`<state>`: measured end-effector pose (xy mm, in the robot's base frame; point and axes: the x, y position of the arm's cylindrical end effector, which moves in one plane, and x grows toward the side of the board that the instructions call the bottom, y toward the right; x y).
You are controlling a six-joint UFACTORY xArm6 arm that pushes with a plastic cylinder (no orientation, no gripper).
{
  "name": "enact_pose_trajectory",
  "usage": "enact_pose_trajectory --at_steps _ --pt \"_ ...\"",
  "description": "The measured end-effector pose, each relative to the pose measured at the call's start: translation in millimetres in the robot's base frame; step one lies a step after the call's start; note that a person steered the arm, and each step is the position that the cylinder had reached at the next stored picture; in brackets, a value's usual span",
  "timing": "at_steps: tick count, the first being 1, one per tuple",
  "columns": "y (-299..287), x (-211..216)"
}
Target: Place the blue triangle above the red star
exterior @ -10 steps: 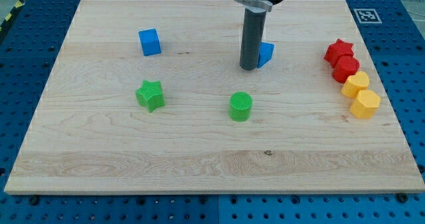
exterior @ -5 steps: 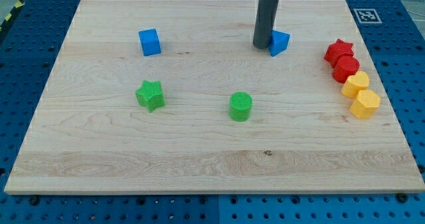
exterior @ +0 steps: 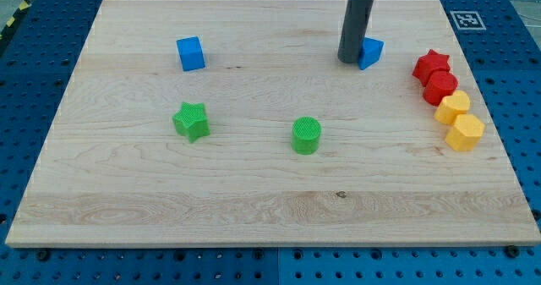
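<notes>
The job is partway, I judge: my tip presses the left face of the blue triangle, which sits near the bench's top edge, left of the red star and only slightly higher; no gripper here, so nothing is clasped; bare wood lies above the star, though the top edge is close.

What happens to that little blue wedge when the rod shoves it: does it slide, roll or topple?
Probably it slides. The blue triangle looks low and flat-bottomed on the smooth wooden board, so tipping or rolling seems unlikely. My tip touches its left side, off its middle perhaps, so it may turn a little. It looks small and rigid, likely light.
</notes>
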<state>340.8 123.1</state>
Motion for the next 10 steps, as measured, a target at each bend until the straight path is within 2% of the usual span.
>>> enact_pose_trajectory --at_steps 10 --pt "66.6 -14.4"
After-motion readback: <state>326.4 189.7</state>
